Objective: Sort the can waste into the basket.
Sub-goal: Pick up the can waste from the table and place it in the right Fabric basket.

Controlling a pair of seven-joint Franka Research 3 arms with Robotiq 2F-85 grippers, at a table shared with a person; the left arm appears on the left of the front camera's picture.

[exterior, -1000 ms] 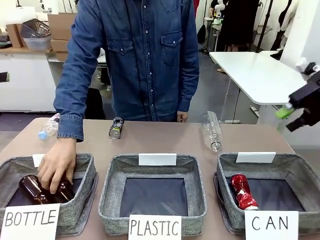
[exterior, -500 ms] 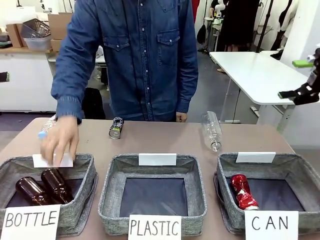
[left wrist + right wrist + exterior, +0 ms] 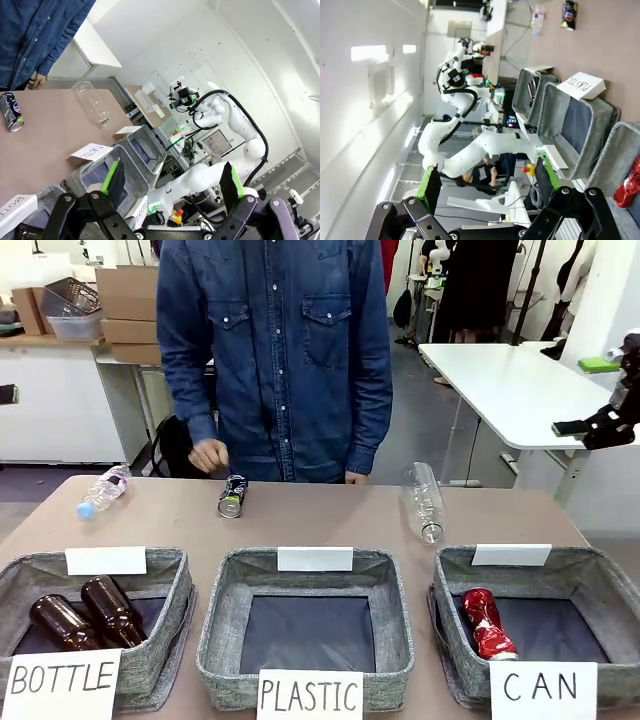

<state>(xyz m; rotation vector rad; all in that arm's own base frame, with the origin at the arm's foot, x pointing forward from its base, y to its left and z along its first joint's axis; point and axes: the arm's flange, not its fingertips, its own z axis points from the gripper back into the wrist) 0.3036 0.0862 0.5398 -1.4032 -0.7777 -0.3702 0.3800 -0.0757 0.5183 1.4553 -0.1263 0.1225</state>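
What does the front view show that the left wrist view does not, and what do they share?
Front view: the crushed red can inside the CAN basket, and two brown bottles in the BOTTLE basket. Left wrist view: the left gripper, open. Both: the dark can and a clear plastic bottle lying on the table.

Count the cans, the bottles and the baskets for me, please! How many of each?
Cans: 2 (red crushed can, dark can)
Brown glass bottles: 2
Clear plastic bottles: 2
Baskets: 3 (BOTTLE basket, PLASTIC basket, CAN basket)
Total: 9
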